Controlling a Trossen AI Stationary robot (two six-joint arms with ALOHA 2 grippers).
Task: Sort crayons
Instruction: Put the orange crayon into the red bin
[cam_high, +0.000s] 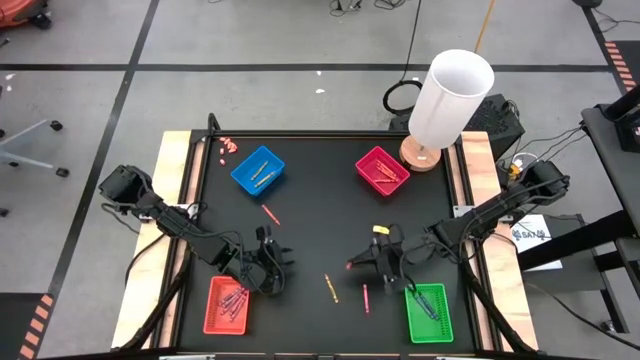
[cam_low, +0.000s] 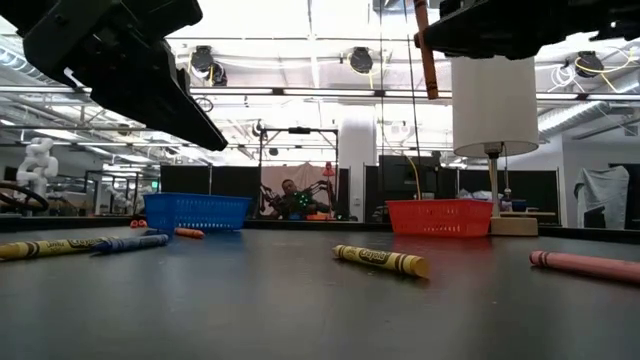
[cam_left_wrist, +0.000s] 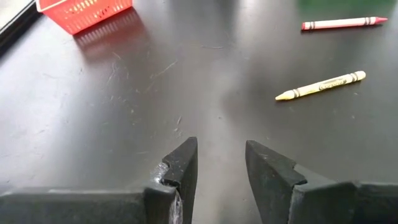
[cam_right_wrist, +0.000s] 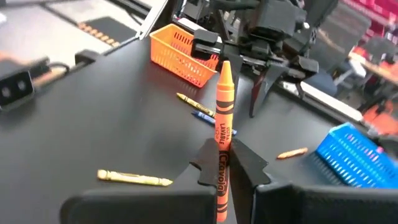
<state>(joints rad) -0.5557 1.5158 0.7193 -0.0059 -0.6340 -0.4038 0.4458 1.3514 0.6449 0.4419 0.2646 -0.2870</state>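
From above, the black tabletop (cam_high: 320, 215) carries four shallow plastic trays: a blue tray (cam_high: 258, 170) at the far left, a magenta tray (cam_high: 382, 170) at the far right beside a white cylindrical lamp on a round wooden base (cam_high: 450, 100), a red tray (cam_high: 227, 305) at the near left and a green tray (cam_high: 429, 312) at the near right, each with thin sticks lying in it. The left hand (cam_high: 268, 268) hangs just beside the red tray, and the right hand (cam_high: 372, 258) hovers over the near middle of the tabletop, close to the green tray, with an orange wax crayon (cam_high: 358, 263) showing at its tip. Loose on the tabletop between the hands lie a yellow crayon (cam_high: 331, 288) and a pink crayon (cam_high: 365, 298), with a red crayon (cam_high: 270, 214) farther off toward the blue tray. At table height, the orange crayon hangs upright well above the surface, while the yellow crayon and the pink crayon lie flat; a yellow and a blue crayon lie end to end at the left. The left wrist view shows that hand's fingers (cam_left_wrist: 183, 165) spread apart with nothing between them, over bare tabletop. The right wrist view shows that hand's fingers (cam_right_wrist: 245, 165) pressed together, pinching the orange crayon near its middle so it stands upright.
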